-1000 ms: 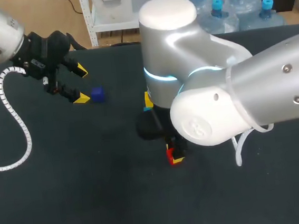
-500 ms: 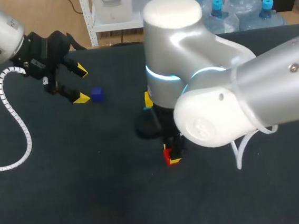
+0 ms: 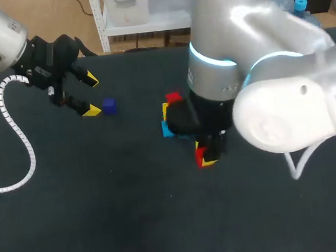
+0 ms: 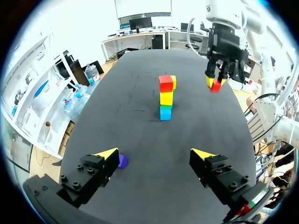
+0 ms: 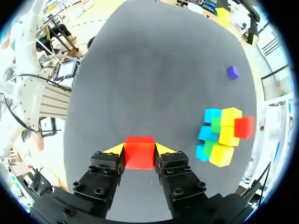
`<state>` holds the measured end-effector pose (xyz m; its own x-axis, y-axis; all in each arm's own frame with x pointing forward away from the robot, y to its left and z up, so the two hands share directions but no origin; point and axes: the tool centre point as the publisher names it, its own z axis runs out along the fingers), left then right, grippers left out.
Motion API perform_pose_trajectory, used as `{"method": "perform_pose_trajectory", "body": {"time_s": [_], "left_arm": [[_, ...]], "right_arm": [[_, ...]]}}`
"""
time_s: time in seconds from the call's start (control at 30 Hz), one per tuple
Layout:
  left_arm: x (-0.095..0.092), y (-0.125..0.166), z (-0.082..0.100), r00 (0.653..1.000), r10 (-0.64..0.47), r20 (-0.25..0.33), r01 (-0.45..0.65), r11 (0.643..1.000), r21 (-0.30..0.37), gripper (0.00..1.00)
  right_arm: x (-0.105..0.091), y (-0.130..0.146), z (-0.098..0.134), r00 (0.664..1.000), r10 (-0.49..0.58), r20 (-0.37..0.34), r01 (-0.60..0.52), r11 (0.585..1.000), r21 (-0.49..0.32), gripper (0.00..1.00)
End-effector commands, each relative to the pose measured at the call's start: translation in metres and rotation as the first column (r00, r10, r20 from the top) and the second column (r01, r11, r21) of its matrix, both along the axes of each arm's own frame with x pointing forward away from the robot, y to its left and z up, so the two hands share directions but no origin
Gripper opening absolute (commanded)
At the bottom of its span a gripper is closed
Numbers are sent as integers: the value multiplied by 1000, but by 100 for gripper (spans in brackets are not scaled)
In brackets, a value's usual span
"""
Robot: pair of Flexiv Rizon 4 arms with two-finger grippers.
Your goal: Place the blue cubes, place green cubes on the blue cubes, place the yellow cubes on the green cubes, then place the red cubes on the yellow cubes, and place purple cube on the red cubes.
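My right gripper (image 3: 205, 156) is shut on a red cube (image 5: 139, 152), held above the table in front of the stack (image 3: 168, 114). The stack's columns have blue cubes (image 4: 165, 112) at the bottom, green cubes (image 5: 215, 125) and yellow cubes (image 4: 167, 98) above. One red cube (image 4: 165, 83) tops a column. In the head view my right arm hides part of the stack. A purple cube (image 3: 109, 106) lies at the far left, beside one fingertip of my left gripper (image 3: 89, 96). That gripper is open and holds nothing.
The black table (image 3: 105, 215) has bare cloth in front of the stack and along its near side. My right arm's large elbow (image 3: 285, 108) hangs over the right half of the table.
My right gripper has risen and moved right and back with the red cube, uncovering the stack. The left arm and the purple cube have stayed in place.
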<state>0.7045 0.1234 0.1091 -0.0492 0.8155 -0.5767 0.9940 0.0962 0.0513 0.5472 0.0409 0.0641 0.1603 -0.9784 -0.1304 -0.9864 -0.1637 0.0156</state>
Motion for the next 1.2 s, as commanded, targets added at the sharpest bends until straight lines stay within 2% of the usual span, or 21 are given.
{"method": "perform_pose_trajectory", "body": {"time_s": [0.03, 0.53, 1.2], "left_arm": [[-1, 1, -1, 1000, -2, 4, 2, 1000, -4, 100], [-1, 1, -1, 1000, -2, 4, 2, 1000, -4, 100], [-1, 1, -1, 1000, -2, 4, 2, 1000, -4, 100]], "right_arm": [[-3, -6, 12, 999, -11, 40, 11, 1000, -4, 0], [29, -15, 44, 996, -27, 90, 29, 999, -22, 0], [69, -2, 54, 996, -17, 87, 17, 1000, 1, 0]]}}
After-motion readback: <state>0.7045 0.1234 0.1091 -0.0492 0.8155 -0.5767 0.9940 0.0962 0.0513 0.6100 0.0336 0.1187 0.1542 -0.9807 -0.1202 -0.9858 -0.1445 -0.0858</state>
